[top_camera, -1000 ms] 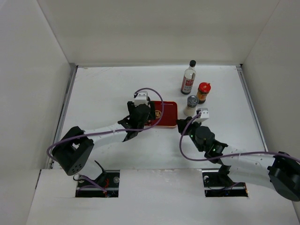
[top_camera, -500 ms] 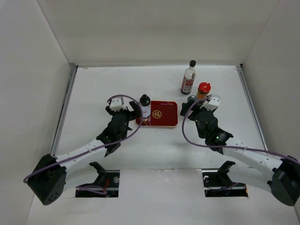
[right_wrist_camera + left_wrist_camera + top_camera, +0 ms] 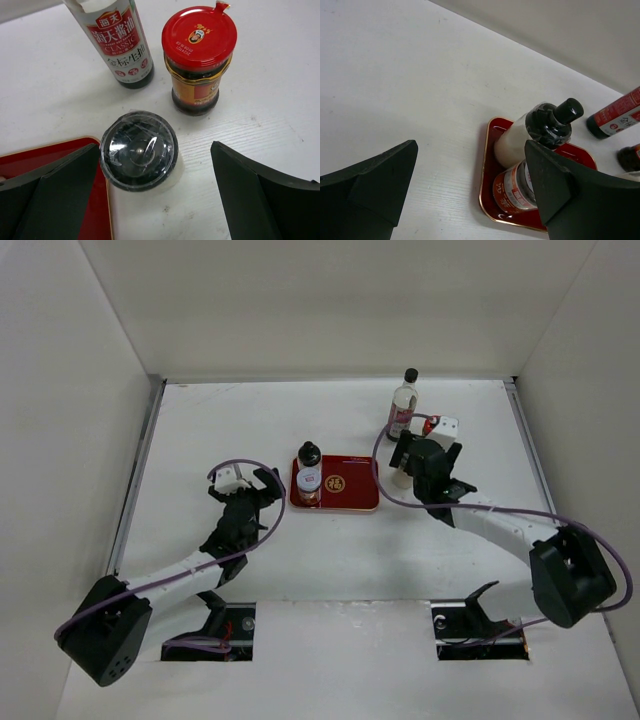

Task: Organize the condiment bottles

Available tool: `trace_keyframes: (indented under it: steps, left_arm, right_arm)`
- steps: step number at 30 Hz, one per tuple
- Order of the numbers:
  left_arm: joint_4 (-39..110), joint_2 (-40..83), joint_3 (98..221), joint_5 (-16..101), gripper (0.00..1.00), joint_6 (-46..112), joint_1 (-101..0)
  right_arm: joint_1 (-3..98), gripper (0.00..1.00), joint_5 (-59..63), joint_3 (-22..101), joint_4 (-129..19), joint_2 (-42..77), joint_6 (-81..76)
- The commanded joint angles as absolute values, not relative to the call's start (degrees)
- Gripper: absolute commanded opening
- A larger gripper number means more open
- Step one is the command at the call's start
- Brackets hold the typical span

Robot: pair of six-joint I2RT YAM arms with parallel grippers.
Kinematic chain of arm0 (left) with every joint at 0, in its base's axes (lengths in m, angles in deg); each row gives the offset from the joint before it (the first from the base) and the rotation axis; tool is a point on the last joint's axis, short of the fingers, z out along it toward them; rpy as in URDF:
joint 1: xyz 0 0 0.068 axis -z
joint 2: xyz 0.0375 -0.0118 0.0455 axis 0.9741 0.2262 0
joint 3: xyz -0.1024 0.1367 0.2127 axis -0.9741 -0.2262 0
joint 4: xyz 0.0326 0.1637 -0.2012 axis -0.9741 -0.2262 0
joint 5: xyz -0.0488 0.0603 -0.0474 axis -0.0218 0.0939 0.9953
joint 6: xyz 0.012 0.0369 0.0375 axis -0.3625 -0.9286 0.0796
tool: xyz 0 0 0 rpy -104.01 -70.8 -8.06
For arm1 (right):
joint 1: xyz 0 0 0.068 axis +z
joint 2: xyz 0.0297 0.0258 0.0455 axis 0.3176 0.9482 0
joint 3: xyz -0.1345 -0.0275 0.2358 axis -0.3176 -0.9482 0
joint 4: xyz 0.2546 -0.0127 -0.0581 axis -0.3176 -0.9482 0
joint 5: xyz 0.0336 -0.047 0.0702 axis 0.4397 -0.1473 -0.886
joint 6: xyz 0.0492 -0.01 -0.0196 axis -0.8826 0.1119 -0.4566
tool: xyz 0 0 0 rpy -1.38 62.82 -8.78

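Count: 5 bottles, 1 tray, 2 grippers.

Left gripper (image 3: 262, 488): off the tray's left end, near it but apart. Fingers spread wide, nothing between them. In the wrist view both fingers frame bare table (image 3: 200, 430), with the tray beyond them.

Tray (image 3: 355, 485): red, flat, gold rim, mid-table. 2 bottles on it: bottle (image 3: 309, 474), black cap, pale body; short jar, white lid, orange-red label. They stand upright at the tray's left end. The rest of the tray is bare red with the gold emblem showing.

Off the tray, right side: 3 bottles in a tight cluster, all upright on the table.
- Shaker (image 3: 138, 149): dark grey cap, pale body, just beside the tray's far right corner.
- Tall bottle (image 3: 117, 40): clear, red label, black cap, behind the shaker, near the back wall.
- Red-capped jar (image 3: 199, 50): orange label, just right of the tall bottle, behind and right of the shaker. In the top view the right wrist hides most of it.

Right gripper (image 3: 155, 147): over the shaker, fingers apart and straddling it. The left finger sits close to the cap, the right finger is well clear. Not clamped on it.
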State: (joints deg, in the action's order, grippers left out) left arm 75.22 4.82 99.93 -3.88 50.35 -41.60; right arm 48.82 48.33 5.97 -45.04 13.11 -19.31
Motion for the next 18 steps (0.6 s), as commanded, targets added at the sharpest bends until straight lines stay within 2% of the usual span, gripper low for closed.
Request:
trace_keyframes:
  steps: [1,6,8,14,16,18]
  left_arm:
    - [79.8,3.4,99.6,-3.2,0.89,51.8,-42.3]
    - [79.9,5.5,100.2,-2.2,0.89,52.1,-42.5]
    - [79.8,5.3,100.2,-2.2,0.89,52.2,-42.5]
    - [79.7,4.8,99.9,-2.1,0.89,52.3,-43.0]
    - [79.9,4.9,100.0,-2.1,0.9,52.3,-42.5]
    - [80.3,5.9,100.1,-2.1,0.9,52.3,-42.6]
  right_arm:
    - [48.2,1.0,45.7,10.3,-44.7,15.0,-17.0]
    - [48.1,1.0,45.9,13.6,-44.1,20.0,-16.8]
    - [47.9,0.97,45.3,15.1,-44.5,21.7,-16.7]
    - [48.2,0.97,46.3,13.2,-44.9,20.8,-17.3]
    - [48.2,0.88,46.4,12.3,-44.3,20.5,-17.7]
    - [48.2,0.72,46.5,12.2,-44.6,20.2,-18.2]
